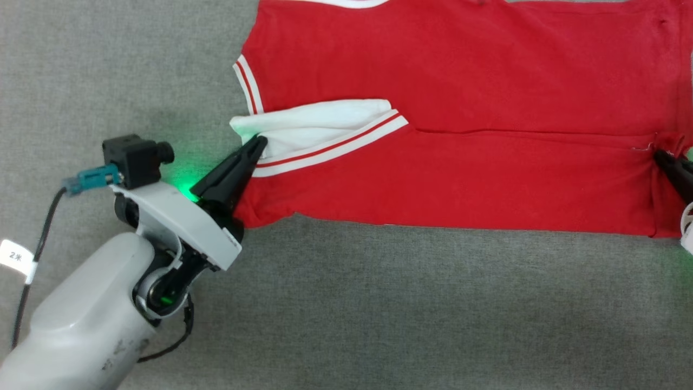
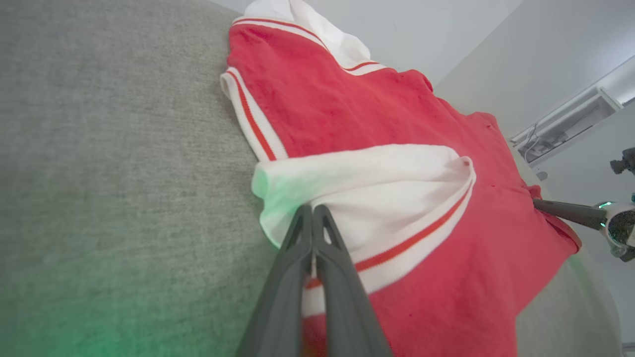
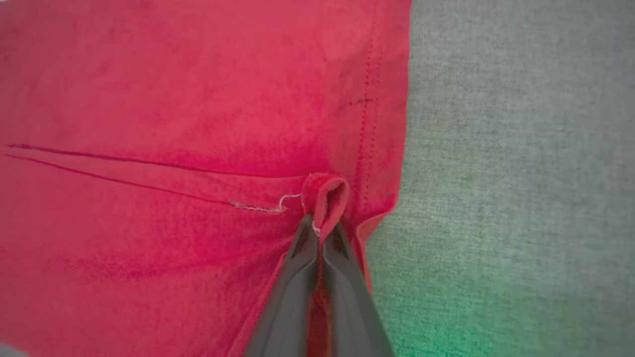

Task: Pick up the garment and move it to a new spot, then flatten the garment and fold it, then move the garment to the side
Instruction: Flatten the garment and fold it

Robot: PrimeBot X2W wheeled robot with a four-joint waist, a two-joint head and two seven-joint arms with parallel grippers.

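Note:
The garment [image 1: 460, 81], a red jersey with white, red-striped trim, lies spread on the grey cloth surface with its near long edge folded over toward the middle. My left gripper [image 1: 260, 142] is shut on the white sleeve panel [image 2: 367, 198] at the garment's left end; its fingers [image 2: 312, 218] pinch that cloth. At the right end, my right gripper [image 1: 659, 155] is shut on a small fold of the red hem [image 3: 325, 196], seen close up in the right wrist view. The numerals are hidden, face down or folded under.
Grey fabric [image 1: 379, 303] covers the work surface, with bare stretches near me and to the left [image 1: 108, 65]. A green glow from the grippers' lights falls on it. In the left wrist view a white wall and a fixture [image 2: 565, 124] stand beyond the surface.

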